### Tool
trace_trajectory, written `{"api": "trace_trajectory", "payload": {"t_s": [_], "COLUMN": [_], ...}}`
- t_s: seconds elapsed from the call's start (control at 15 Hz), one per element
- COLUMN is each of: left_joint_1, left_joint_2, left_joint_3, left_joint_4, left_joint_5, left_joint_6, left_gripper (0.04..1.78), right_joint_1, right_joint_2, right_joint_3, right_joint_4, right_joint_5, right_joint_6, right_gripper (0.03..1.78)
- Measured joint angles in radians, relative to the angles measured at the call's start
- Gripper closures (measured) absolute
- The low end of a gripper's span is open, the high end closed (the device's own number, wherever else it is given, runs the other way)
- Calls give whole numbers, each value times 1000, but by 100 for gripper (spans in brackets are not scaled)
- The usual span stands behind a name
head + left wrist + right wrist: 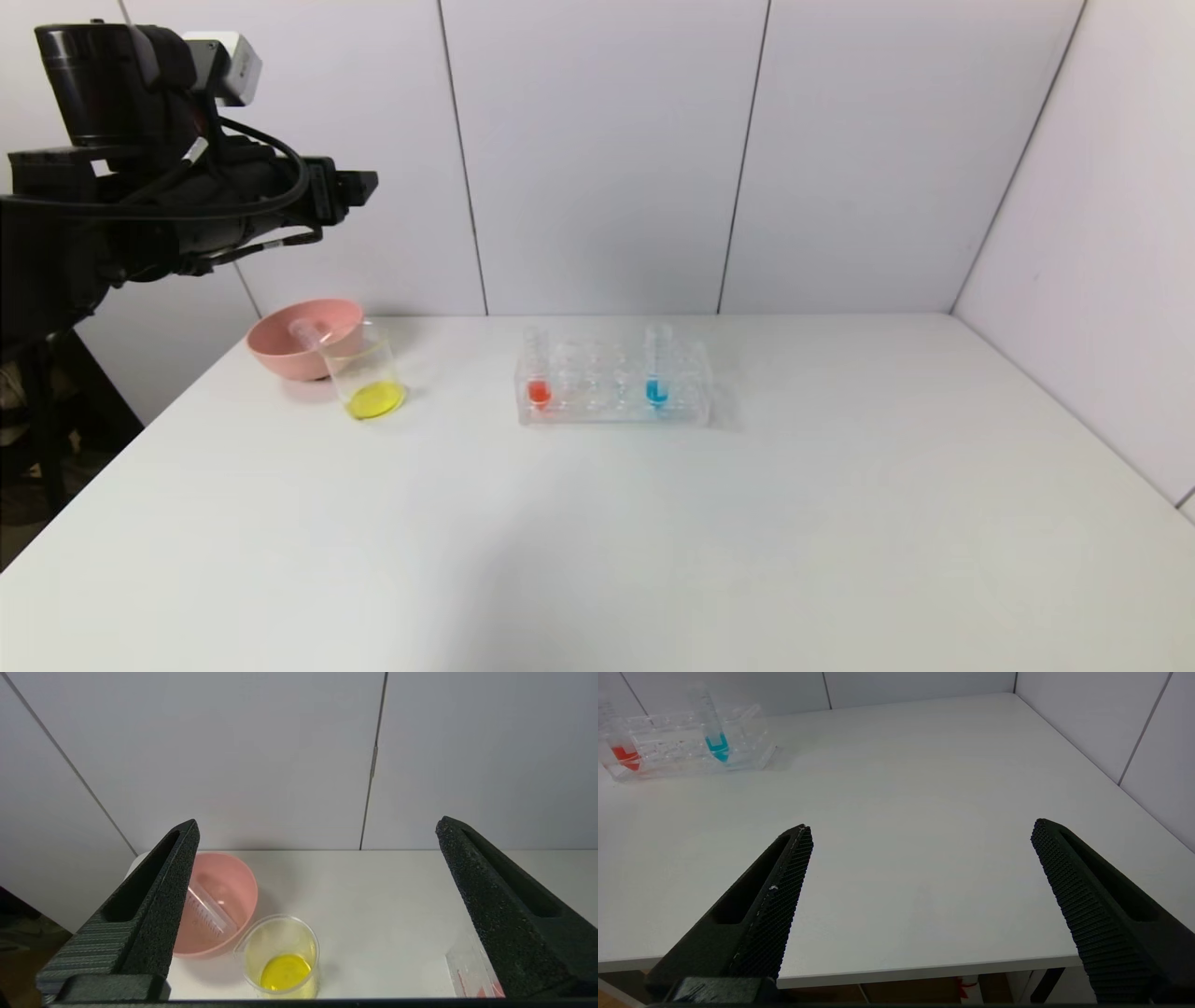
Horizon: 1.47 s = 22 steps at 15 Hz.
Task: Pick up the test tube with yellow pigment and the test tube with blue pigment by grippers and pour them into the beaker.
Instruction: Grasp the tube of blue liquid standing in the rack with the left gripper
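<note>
Three test tubes show in all. One empty test tube (309, 333) lies in the pink bowl (280, 359). One red-liquid tube (537, 373) and one test tube with blue pigment (657, 369) stand in the single clear tube rack (611, 411). There is one pink bowl and one beaker (366, 378), which holds yellow liquid. One white table (653, 541) carries them all. Two claws count up: the left claw (317, 840) and the right claw (920, 833), each with two black fingers spread wide apart.
</note>
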Motion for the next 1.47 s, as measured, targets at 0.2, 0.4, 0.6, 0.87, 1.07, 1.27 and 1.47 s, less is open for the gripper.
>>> {"api": "trace_trajectory", "payload": {"t_s": [0.2,0.4,0.6,0.87,1.07,1.27,1.47], "left_joint_1": [-106,-218,-307,-430,-505,-559,-583], "left_joint_2": [-64,-92,-111,-118,-105,-63,-8], "left_joint_3": [64,83,121,199,272,314,327], "left_joint_4": [35,48,46,-49,-146,-253,-313], "left_joint_5": [58,120,146,258,296,327,326], "left_joint_6": [-23,-92,-104,-124,-128,-173,-196], "left_gripper": [6,6,6,6,6,6,6], "right_joint_1": [0,0,0,0,0,0,0], "right_joint_2": [0,0,0,0,0,0,0], "right_joint_3": [0,0,0,0,0,0,0], "right_joint_4": [0,0,0,0,0,0,0], "right_joint_5": [0,0,0,0,0,0,0], "right_joint_6": [0,0,0,0,0,0,0], "right_gripper": [10,10,10,10,10,10,10]}}
